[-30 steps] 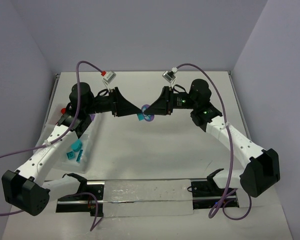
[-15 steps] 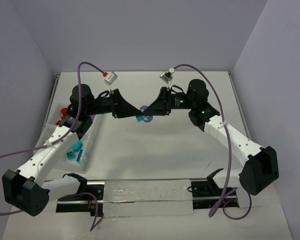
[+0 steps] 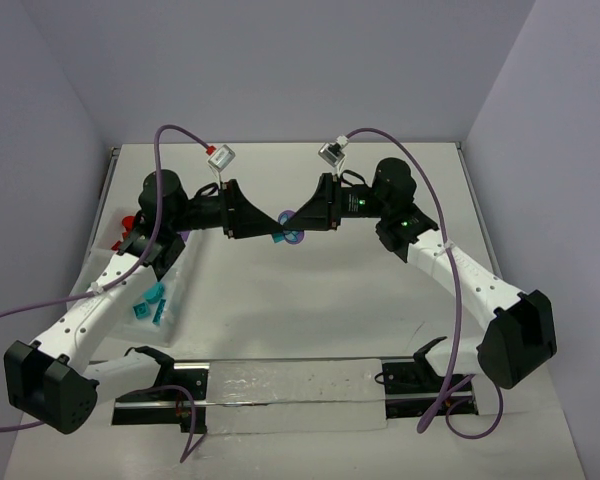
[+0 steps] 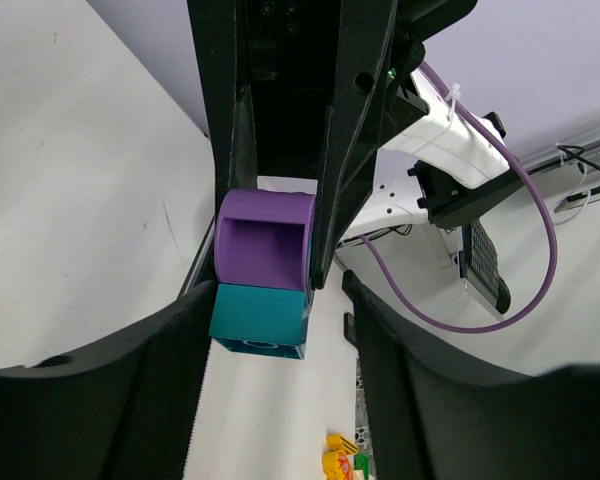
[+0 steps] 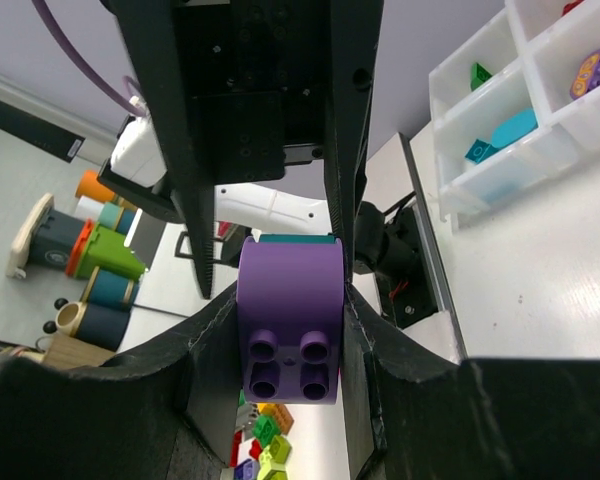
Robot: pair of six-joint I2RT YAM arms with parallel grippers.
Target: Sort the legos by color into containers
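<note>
- The right gripper (image 3: 296,218) is clamped on a purple studded plastic brick (image 4: 265,240). Its two black fingers (image 5: 210,370) press against the brick's opposite sides.
- A cyan plastic brick (image 4: 258,320) of the same width is stuck to the end of the purple brick that faces the left arm, so the two make one stacked pair.
- The left gripper (image 3: 274,223) points straight at the right one, tip to tip. Its black fingers (image 4: 130,400) stand apart on either side of the cyan brick. One finger is right at the brick's edge, and a gap shows between the brick and the other finger, so it is not gripping.
- In the top view the pair hangs between the two gripper tips, over the middle of the white table (image 3: 310,300) and towards its far side.
- The clear plastic tray with dividers (image 5: 460,190) lies at the table's left side, beside the left arm and well apart from the held pair.
- In the right wrist view, separate compartments of the tray hold a small green brick (image 5: 478,75), a loose cyan brick (image 5: 500,135) and a loose purple brick (image 5: 592,70).
- A heap of mixed-colour bricks (image 5: 265,435) shows at the lower edge of the right wrist view, past the held pair.
</note>
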